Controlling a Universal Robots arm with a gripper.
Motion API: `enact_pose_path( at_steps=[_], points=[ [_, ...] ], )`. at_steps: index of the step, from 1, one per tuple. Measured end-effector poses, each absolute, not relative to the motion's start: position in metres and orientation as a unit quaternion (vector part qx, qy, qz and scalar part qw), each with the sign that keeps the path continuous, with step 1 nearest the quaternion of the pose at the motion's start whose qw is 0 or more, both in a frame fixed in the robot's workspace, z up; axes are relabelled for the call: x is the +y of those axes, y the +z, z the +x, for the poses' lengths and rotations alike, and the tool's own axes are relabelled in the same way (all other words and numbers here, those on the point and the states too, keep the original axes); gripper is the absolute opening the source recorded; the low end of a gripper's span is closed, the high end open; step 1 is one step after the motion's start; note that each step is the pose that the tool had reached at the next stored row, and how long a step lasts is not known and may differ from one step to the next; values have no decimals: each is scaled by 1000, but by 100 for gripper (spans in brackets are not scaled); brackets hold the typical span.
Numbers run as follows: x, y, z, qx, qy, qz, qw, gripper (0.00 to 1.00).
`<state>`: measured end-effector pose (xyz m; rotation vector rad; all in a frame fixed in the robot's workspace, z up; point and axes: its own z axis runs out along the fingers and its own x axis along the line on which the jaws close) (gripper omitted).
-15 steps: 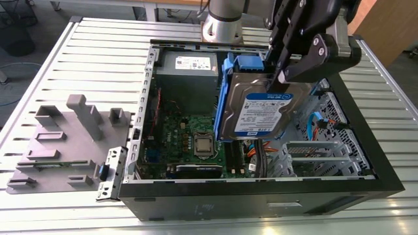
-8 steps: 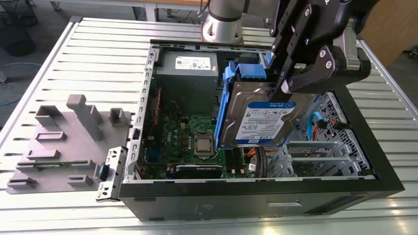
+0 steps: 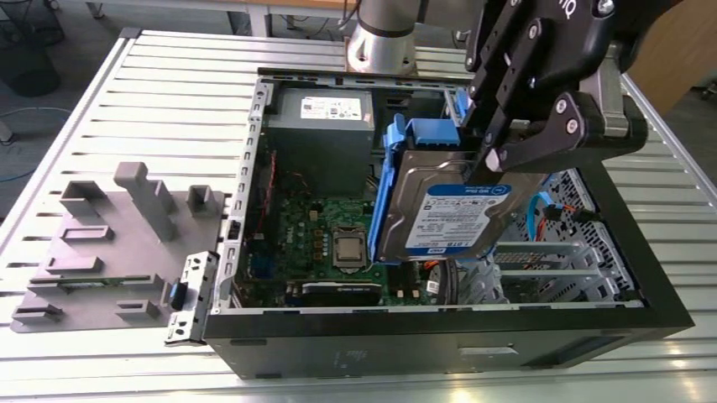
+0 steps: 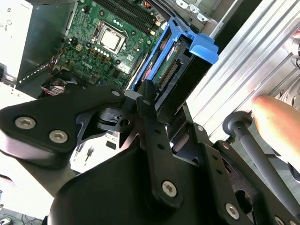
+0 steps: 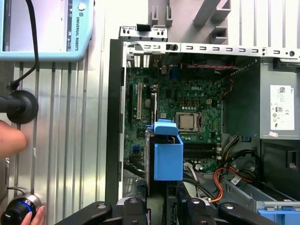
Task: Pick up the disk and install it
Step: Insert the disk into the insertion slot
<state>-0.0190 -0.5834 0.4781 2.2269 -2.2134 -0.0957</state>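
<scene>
Disk [image 3: 446,210] is up in the air, clamped by its upper end between the black fingers of the end effector [image 3: 499,159]. It hangs on edge, slightly tilted, over the open computer case [image 3: 627,252], and its blue-and-white label faces the exterior camera. Blue plastic rails run along its edges, with a blue handle [image 3: 431,134] at the top. Its lower end sits over the green circuit board [image 3: 325,227], close to the processor socket [image 5: 186,121]. I can't tell from where I stand whether it touches anything down there. In the first wrist view the disk [image 5: 168,159] shows edge-on, blue handle toward the camera.

The case lies on its side on the ribbed metal worktop [image 3: 168,101], side panel off. A grey power-supply box [image 3: 319,126] fills the far corner. Orange cables [image 5: 225,176] curl near the drive bays. On the exterior view's left, a grey moulded holder [image 3: 112,243] rests on the worktop beside the case.

A person's hand [image 5: 11,140] rests near a black knob [image 5: 21,107] beside the case.
</scene>
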Motion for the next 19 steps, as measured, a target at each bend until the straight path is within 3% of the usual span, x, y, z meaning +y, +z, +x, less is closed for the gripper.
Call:
enact_pose_path(
  at_steps=[19],
  points=[
    [-583,476,10,-705,-30,709,0,35]
  ],
)
